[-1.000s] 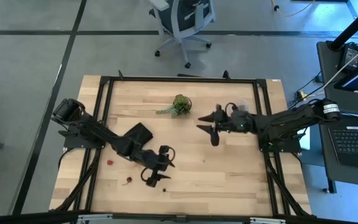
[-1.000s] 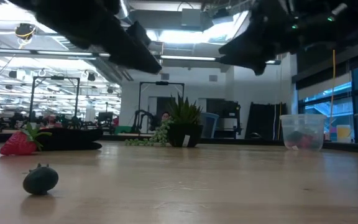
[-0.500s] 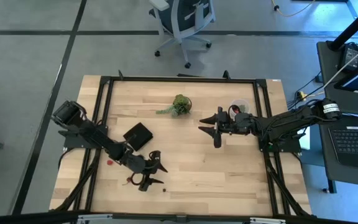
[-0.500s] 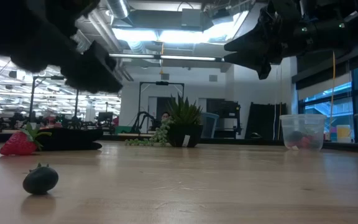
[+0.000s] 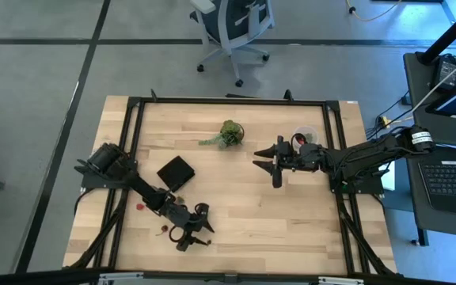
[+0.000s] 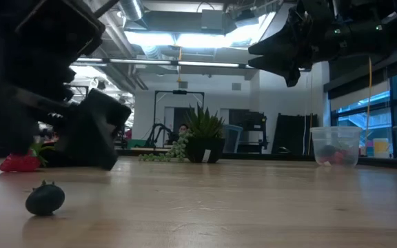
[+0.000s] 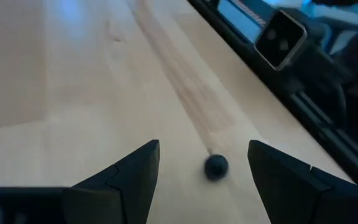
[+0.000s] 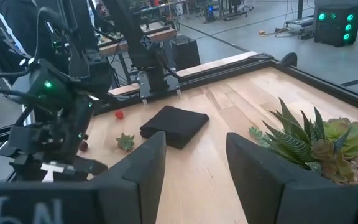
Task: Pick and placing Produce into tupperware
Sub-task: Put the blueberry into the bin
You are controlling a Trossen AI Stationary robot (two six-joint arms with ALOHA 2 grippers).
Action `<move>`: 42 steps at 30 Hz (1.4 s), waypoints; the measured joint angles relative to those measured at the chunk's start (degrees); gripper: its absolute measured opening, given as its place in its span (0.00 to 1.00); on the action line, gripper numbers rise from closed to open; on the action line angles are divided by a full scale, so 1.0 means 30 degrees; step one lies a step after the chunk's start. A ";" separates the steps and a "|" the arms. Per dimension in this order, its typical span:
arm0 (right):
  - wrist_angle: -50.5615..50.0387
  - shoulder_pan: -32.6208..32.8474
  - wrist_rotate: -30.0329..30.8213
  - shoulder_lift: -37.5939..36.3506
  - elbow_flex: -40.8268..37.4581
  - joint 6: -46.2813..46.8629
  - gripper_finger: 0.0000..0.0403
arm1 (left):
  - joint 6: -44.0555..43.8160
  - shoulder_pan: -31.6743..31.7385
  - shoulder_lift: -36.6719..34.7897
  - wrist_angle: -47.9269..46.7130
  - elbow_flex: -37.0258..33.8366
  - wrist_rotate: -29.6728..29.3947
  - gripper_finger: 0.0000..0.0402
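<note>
The left tool [image 5: 190,236] has come down low over the tabletop [image 5: 291,222] in the last second, sliding toward about 7 o'clock on the tabletop. Its fingers are spread wide apart and hold nothing. Right between them, a little ahead, sits a dark berry [image 7: 215,166], still lying on the wood. So this looks like the start of a grab: the tool is lined up and likely only needs to move in and close. A red strawberry [image 6: 19,163] waits behind it, near the flat black square [image 5: 176,171]. The right tool [image 5: 269,162] has stayed still, up in the air near 2 o'clock, fingers apart and empty. The tupperware [image 6: 335,145] stands just beyond it with some berries inside already.
</note>
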 joint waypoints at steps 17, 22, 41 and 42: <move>-0.0015 -0.0007 0.0007 0.0000 0.0000 -0.0065 0.43 | 0.1267 -0.0546 0.2240 -0.0036 0.1485 -0.0169 0.47; -0.0018 -0.0007 0.0004 0.0000 0.0000 -0.0066 0.43 | 0.0508 -0.0539 0.2189 -0.1323 0.1564 -0.0489 0.37; -0.0022 -0.0007 0.0000 0.0000 0.0007 -0.0014 0.43 | -0.0330 -0.1182 0.2189 -0.1978 0.1548 -0.1914 0.24; -0.0022 -0.0007 0.0000 0.0000 0.0007 -0.0014 0.43 | -0.0316 -0.1188 0.2189 -0.1985 0.1548 -0.1984 0.24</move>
